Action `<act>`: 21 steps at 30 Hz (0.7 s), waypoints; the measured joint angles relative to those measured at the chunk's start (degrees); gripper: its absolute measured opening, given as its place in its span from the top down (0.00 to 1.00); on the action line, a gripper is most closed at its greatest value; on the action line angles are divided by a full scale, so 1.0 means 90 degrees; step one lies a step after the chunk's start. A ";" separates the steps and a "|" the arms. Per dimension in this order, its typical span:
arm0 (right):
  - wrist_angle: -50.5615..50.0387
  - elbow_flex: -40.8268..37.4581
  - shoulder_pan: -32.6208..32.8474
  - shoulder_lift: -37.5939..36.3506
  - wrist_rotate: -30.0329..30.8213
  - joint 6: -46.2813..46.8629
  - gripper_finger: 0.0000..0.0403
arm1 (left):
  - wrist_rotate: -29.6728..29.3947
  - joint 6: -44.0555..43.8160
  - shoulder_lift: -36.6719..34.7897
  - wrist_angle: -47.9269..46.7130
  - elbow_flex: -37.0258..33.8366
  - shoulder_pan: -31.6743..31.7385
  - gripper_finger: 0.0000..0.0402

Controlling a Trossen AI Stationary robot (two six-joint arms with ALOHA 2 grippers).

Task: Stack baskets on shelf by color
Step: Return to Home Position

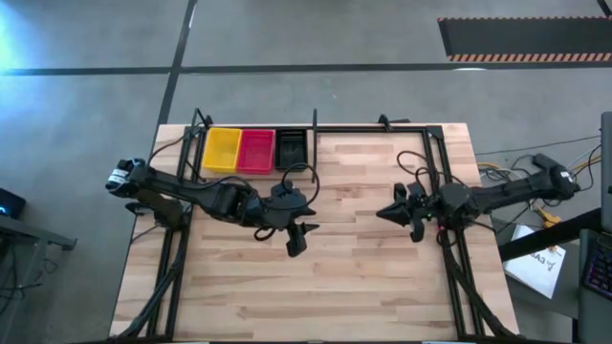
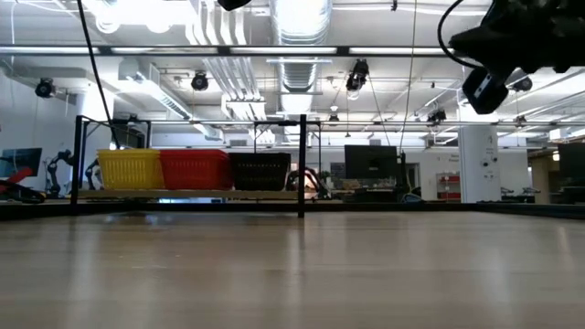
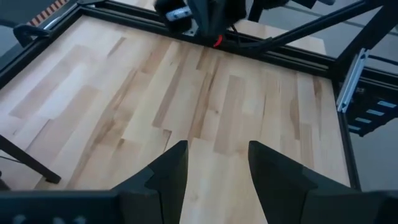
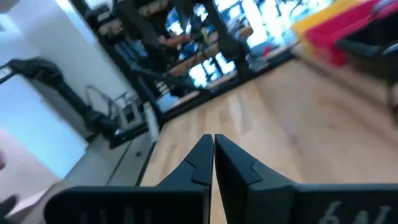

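Three baskets stand side by side on the shelf (image 2: pixel 183 194) at the table's far left: yellow (image 1: pixel 222 150), pinkish-red (image 1: pixel 255 150) and black (image 1: pixel 291 148). In the low view they rest by their bottoms on the light board, from the yellow (image 2: pixel 131 169) through the red (image 2: pixel 194 169) to the black (image 2: pixel 260 171). My left gripper (image 3: pixel 217 158) hovers open over the bare tabletop near the table's middle (image 1: pixel 297 245), on the near side of the shelf, with nothing between its fingers. My right gripper (image 4: pixel 213 149) is shut and empty, drawn back toward the table's right side (image 1: pixel 384 215).
Black frame rails (image 1: pixel 457 277) run along both sides of the butcher-block tabletop (image 1: pixel 354 287). Thin black shelf posts (image 2: pixel 302 164) stand at the far edge. Cables and papers (image 1: pixel 535 263) lie off the table's right side.
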 joint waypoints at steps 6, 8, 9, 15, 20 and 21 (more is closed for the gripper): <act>-0.0300 -0.0035 -0.0295 -0.0603 -0.0110 -0.0446 0.98 | 0.0001 -0.0146 -0.0002 0.0002 0.0000 0.0000 0.62; -0.0549 -0.0093 -0.0296 -0.0864 -0.0109 -0.0428 0.98 | 0.0001 -0.0165 -0.0002 0.0002 -0.0001 0.0000 0.62; -0.0620 -0.0139 -0.0294 -0.0994 -0.0109 -0.0404 0.98 | 0.0001 -0.0165 -0.0002 0.0002 -0.0002 0.0000 0.62; -0.0866 -0.0570 -0.0293 -0.1875 -0.0032 -0.0409 0.98 | 0.0004 -0.0171 -0.0002 0.0002 -0.0002 0.0000 0.62; -0.0850 -0.0954 -0.0296 -0.2607 0.0079 -0.0457 0.98 | 0.0020 -0.0184 -0.0002 0.0002 -0.0002 0.0000 0.62; -0.0893 -0.0985 -0.0292 -0.2715 0.0063 -0.0461 0.98 | 0.0023 -0.0184 -0.0002 0.0004 -0.0002 0.0000 0.62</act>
